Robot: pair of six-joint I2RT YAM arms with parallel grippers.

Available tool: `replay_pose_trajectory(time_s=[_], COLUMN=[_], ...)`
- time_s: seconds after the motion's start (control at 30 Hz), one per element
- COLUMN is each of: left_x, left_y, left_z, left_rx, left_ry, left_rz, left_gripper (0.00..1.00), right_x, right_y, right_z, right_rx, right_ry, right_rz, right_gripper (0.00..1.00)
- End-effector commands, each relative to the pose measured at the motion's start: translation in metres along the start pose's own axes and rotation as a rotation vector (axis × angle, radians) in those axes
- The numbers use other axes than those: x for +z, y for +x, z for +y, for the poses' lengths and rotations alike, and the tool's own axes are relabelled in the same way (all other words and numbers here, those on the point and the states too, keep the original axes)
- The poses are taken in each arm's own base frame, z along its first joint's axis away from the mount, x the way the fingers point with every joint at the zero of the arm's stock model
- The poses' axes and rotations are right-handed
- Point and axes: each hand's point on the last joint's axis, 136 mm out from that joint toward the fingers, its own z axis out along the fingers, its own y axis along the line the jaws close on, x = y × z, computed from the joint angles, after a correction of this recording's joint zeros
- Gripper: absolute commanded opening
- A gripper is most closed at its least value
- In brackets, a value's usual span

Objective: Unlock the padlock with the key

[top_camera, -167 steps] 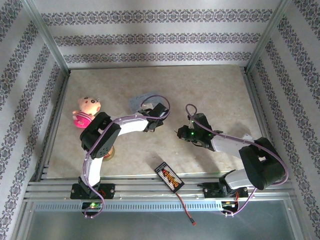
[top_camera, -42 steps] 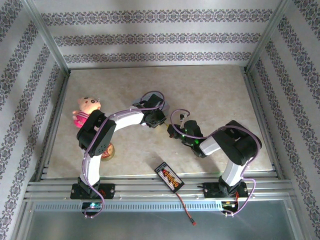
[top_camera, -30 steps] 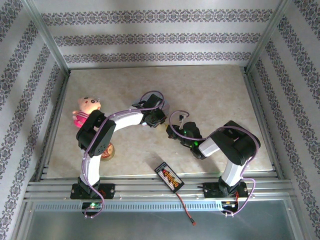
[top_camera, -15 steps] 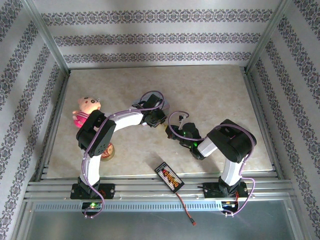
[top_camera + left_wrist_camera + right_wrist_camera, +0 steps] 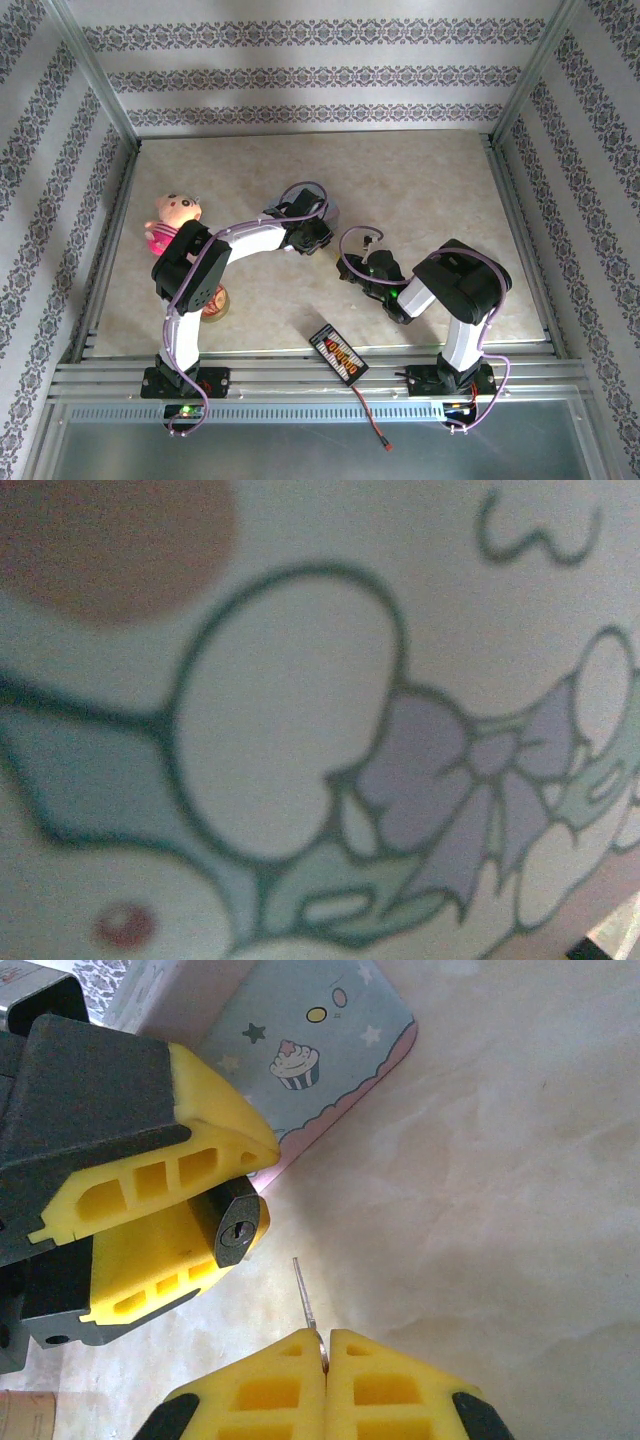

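One padlock, one key, one blue tin, one plush toy, one black box.

Robot lab cell — alu frame, wallpapered walls, tabletop w/ rails.

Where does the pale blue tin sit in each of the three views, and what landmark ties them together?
Top external: the pale blue tin peeks out beside the left arm's wrist, mid-table.
Left wrist: the tin is very close and blurred, showing its lilac bow print.
Right wrist: the tin is at the upper middle, with its cupcake print.
Shared landmark: the left hand, next to the tin, grips the padlock.
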Motion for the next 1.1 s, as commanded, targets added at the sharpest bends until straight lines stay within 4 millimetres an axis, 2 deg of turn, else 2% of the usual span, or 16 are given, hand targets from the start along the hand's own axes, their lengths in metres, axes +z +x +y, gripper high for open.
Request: replay_pose_trajectory(time_s=[0.0,0.63,1.07], left_x=[-0.009,-0.004,-0.004], left_y=[-0.001,0.000,0.001], left_z=[-0.003,-0.001,-0.002], left_rx=[-0.045,-0.052,-0.051], left_ry=[0.025,0.027,0.033], left_rz=[0.019,0.026,0.032], left_gripper=[0.20,0.20,0.20], right_x=[0.000,0.006,0.009], right_y=[0.000,-0.002,-0.006], right_z=[0.002,0.028,0.032], right_rx=[0.000,-0.058,-0.063], right_ry=[-0.014,-0.092,-0.100], right_rz=[-0.019,-0.015,-0.028], right_gripper=[0.00,0.00,0.00])
